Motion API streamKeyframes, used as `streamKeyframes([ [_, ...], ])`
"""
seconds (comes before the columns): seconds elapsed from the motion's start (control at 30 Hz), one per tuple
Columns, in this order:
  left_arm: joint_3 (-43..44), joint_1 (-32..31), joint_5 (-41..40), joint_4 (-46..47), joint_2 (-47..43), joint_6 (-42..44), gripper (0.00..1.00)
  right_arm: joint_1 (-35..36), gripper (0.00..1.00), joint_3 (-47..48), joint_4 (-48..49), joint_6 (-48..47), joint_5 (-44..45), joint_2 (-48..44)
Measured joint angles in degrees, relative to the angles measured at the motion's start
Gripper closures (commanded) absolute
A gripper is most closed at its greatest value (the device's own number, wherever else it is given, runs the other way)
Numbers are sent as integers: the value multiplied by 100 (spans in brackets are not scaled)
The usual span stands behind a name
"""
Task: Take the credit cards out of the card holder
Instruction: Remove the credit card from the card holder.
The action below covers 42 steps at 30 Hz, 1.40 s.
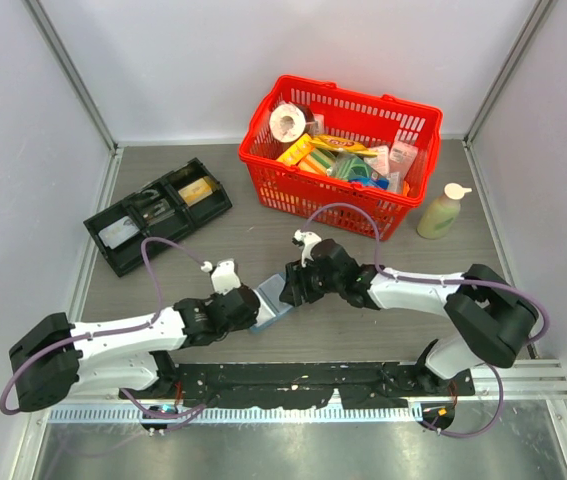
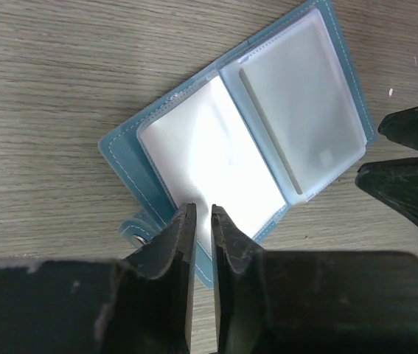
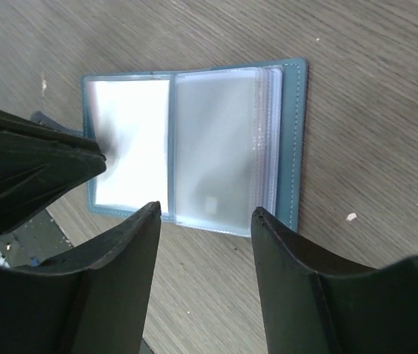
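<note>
Looking down from above, we find the card holder lying open on the desk, close to the near edge and about midway between the left and right edges. Bare desk surrounds it on the far side. The black tray sits well apart toward the left edge, the red basket stands by the far edge right of centre, and a pale bottle stands near the right edge. Both arms close in on the holder from opposite sides, leaving little room between them. In the left wrist view the left jaws are drawn nearly together, only a slit between them, with their tips at the near edge of the glare-white panel; we cannot tell whether they pinch it. The right jaws stand clearly apart, their tips just short of the near edge of the other panel, not touching it. In that panel's clear pocket a silvery-grey card lies flat.
</note>
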Motion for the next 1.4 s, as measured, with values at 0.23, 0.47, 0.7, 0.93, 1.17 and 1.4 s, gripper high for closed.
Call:
streamKeyframes([
  [0.23,-306,0,-66,284,90,-234,91,31,50,227,-2,-7,223,267],
  [0.47,-330,0,-96,621,308,-337,93,66,51,374,-57,-33,387,474],
  [0.7,-330,2,-101,817,409,-334,94,103,55,457,-186,-70,407,713],
  [0.93,-330,13,-87,844,417,-334,95,155,55,527,-330,-122,426,721],
  [1.17,-330,24,-66,846,420,-334,95,210,55,584,-398,-201,518,721],
  [1.4,-330,28,-59,848,420,-337,96,297,54,560,-415,-186,920,651],
])
